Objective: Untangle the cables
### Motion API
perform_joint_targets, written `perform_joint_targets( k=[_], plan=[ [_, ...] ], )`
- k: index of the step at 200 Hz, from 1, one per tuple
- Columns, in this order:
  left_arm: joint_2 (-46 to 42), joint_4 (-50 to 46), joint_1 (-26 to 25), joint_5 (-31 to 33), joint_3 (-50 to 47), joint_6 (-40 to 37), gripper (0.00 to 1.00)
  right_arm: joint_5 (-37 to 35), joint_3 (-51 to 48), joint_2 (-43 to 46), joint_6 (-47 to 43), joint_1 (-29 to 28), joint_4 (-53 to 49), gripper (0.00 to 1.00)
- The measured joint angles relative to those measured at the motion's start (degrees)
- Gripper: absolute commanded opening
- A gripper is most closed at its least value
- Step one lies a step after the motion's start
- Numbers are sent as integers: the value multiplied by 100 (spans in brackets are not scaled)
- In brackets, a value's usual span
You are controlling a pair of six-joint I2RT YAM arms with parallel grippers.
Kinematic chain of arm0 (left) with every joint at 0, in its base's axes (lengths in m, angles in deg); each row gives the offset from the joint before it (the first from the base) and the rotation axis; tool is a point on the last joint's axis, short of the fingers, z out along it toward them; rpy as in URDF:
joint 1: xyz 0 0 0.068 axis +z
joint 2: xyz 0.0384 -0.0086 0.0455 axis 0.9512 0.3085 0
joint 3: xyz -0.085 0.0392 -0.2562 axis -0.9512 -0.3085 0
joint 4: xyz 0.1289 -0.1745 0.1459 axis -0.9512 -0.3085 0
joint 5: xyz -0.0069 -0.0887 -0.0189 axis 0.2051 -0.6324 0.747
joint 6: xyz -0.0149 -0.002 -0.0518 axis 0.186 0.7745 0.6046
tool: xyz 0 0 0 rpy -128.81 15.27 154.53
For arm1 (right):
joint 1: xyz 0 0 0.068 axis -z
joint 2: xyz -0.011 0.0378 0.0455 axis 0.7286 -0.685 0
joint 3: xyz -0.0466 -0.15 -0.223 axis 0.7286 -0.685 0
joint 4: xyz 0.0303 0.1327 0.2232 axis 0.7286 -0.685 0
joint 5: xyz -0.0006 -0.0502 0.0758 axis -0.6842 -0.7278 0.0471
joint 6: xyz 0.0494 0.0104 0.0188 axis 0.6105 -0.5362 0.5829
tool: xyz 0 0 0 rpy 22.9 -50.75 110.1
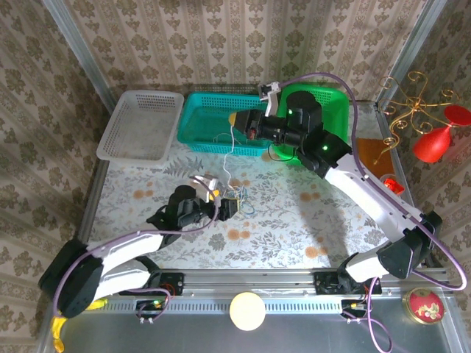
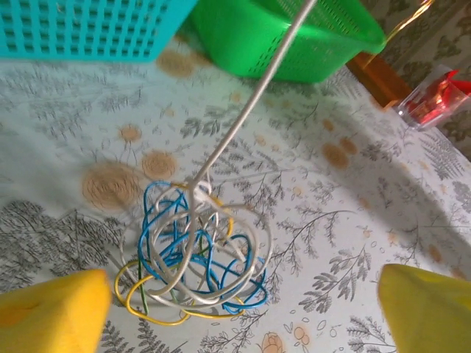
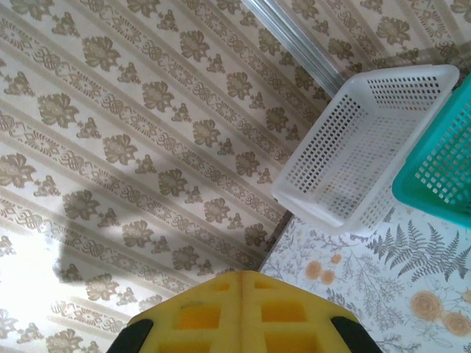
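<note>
On the fern-printed tabletop (image 1: 294, 220), the cables (image 2: 195, 250) are being flanked by the left gripper (image 2: 239, 312) as a loose, rounded clump of thin, glossy blue, white and yellowish loops. Its matte yellow fingers (image 2: 51, 312) are being held wide apart, one on each side of the clump, and both are being cut off by the lower corners of the wrist view. One white wire (image 2: 243, 118) is being drawn taut and upward out of the clump towards the right gripper (image 1: 235, 119). The right gripper's yellow fingers (image 3: 199, 316) are being pressed together above the teal basket (image 1: 206, 143), though the pinch point itself cannot be made out. On either side of it, a white basket (image 1: 110, 132) and a green basket (image 1: 338, 110), both of perforated plastic, are standing, the green one being partly hidden by the right arm.
</note>
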Motion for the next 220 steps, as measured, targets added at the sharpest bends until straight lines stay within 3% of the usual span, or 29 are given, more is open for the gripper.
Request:
perform_joint_targets(
  k=[28,54,90,141,188,220],
  plan=[
    [-468,-522,160,68,293,-229,100,0,0,0,-129,-138,-98,0],
    [-114,-557,435,-13,804,-389,95,0,48,0,-197,-258,-234,0],
    [994,-68,485,-391,1259,-529,64,4,544,-122,-197,-297,-420,0],
    [2146,1169,444,-612,763,-201,34,177,2317,-699,-192,-282,-780,0],
    [2850,2201,444,-634,94,133,33,323,4352,-1257,-155,-208,-1019,0],
    [2940,2680,444,-654,-44,304,34,323,5149,-1495,-151,-140,-1110,0]
  ],
)
